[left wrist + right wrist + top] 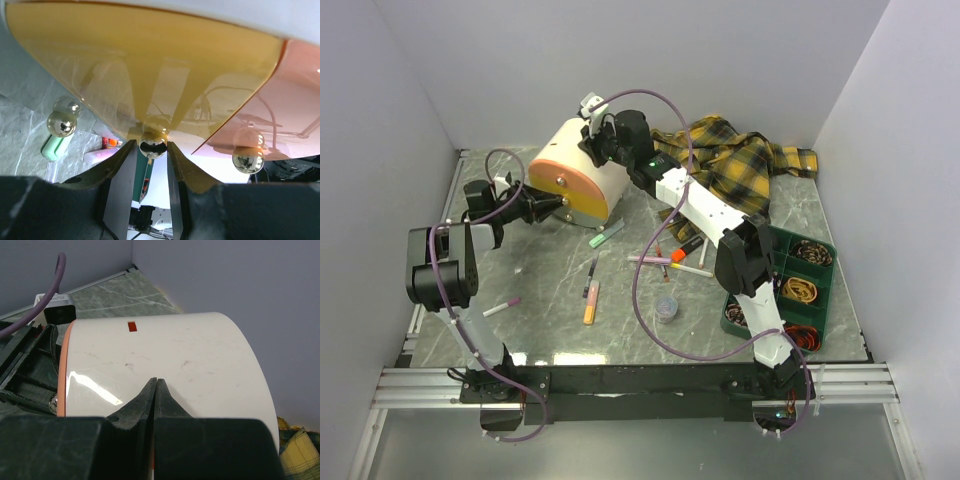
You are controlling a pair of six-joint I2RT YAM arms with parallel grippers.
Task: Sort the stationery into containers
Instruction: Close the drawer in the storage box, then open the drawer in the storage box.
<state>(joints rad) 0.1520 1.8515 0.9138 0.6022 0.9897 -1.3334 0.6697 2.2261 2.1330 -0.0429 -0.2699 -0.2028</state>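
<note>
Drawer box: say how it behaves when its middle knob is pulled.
The drawer box looks like light plastic on a smooth table, so it may slide with the pull. The shut right gripper on its top probably steadies it. The shiny round knob could slip from the left gripper.

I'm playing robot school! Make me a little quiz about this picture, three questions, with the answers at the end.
1. True or false: the left hand has its fingers around the middle knob of the drawer box.
2. What lies in the green tray? A) apples B) rubber bands C) socks
3. Fill the gap: the right hand, up at the top of the drawer box, has its fingers ____ (open or shut).

Key: 1 true; 2 B; 3 shut.
</note>
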